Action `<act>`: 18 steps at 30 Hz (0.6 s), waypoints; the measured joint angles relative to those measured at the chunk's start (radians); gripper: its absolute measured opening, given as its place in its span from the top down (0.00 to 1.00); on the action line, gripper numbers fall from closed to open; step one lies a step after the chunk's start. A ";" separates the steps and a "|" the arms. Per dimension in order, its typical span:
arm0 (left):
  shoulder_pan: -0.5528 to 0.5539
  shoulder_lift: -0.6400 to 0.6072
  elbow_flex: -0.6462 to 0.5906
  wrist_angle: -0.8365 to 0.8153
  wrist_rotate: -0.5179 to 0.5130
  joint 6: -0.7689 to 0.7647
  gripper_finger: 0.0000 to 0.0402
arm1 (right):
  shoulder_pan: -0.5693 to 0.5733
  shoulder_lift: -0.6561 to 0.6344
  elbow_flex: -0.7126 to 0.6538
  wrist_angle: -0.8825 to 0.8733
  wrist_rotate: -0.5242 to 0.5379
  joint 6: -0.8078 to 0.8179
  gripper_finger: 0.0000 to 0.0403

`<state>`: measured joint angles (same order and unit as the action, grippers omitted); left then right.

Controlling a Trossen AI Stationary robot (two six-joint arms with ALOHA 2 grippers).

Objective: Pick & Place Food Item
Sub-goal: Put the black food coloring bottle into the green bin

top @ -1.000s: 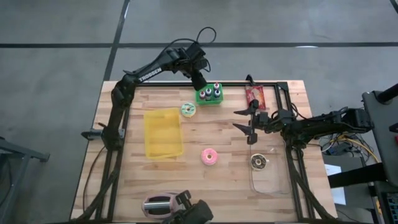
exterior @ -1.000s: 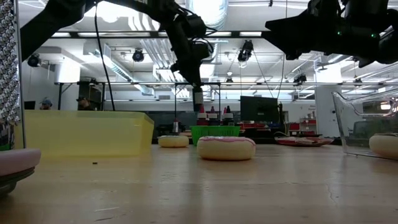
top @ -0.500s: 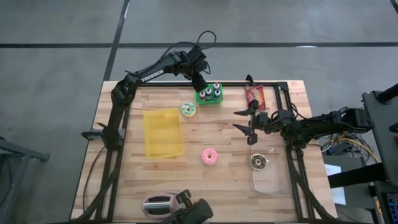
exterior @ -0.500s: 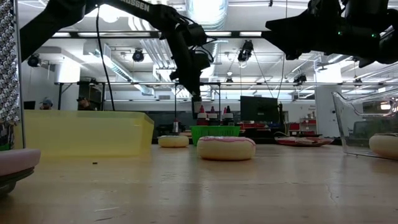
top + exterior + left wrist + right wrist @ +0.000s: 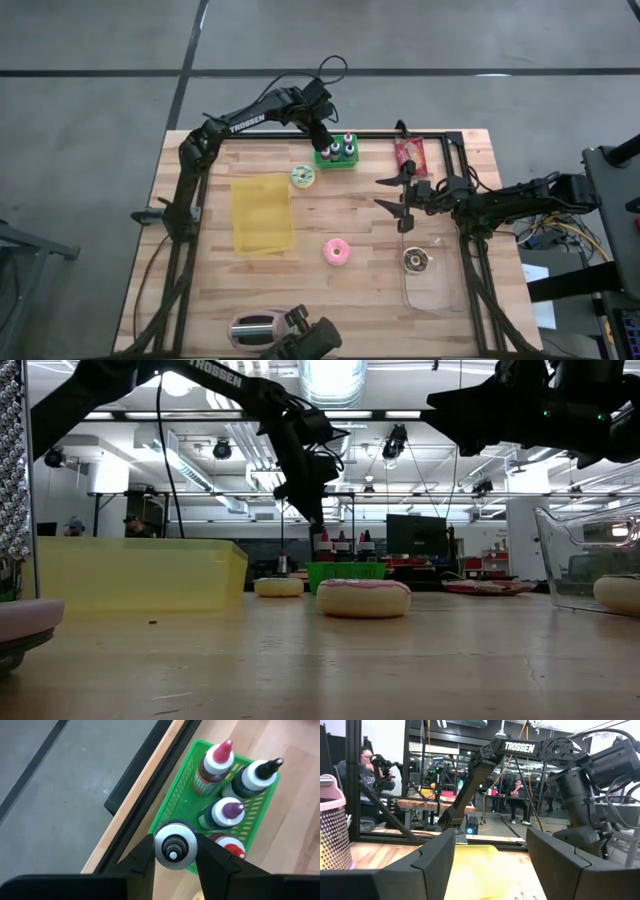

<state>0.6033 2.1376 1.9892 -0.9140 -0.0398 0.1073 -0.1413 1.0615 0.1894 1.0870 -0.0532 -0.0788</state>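
You are working on a pale wooden table point(image 5: 350, 290) standing on a grey floor; across it the low view shows a workshop hall with ceiling lights and screens, and the right wrist view shows people seated at benches.

Your left gripper point(image 5: 173, 862) hangs over the far edge, just above the green basket point(image 5: 337, 153), and is clenched on a bottle with a grey cap point(image 5: 174, 844). Four more bottles stand in that basket, with red, black, purple and red-and-white tops.

Your right gripper point(image 5: 400, 203) waits right of centre, jaws spread and empty.

The yellow bin point(image 5: 262, 213) lies left of centre, and I cannot tell whether anything is in it. The clear bin point(image 5: 436, 288) at the near right holds a brown donut point(image 5: 416, 261). A pink donut point(image 5: 337, 251) lies on the bare wood at the centre, and a pale donut point(image 5: 303, 176) lies just beside the basket. A red packet point(image 5: 410, 153) lies at the far right.
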 joint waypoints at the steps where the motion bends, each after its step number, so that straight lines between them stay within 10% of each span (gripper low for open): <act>1: 0.000 0.000 0.000 0.004 0.007 -0.001 0.73 | 0.000 0.000 0.000 0.000 0.000 0.000 0.41; 18: 0.001 0.000 -0.067 0.050 0.029 0.000 0.73 | 0.000 0.000 0.000 0.000 -0.002 0.000 0.41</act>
<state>0.6041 2.1372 1.9226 -0.8639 -0.0105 0.1072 -0.1413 1.0615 0.1892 1.0870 -0.0547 -0.0788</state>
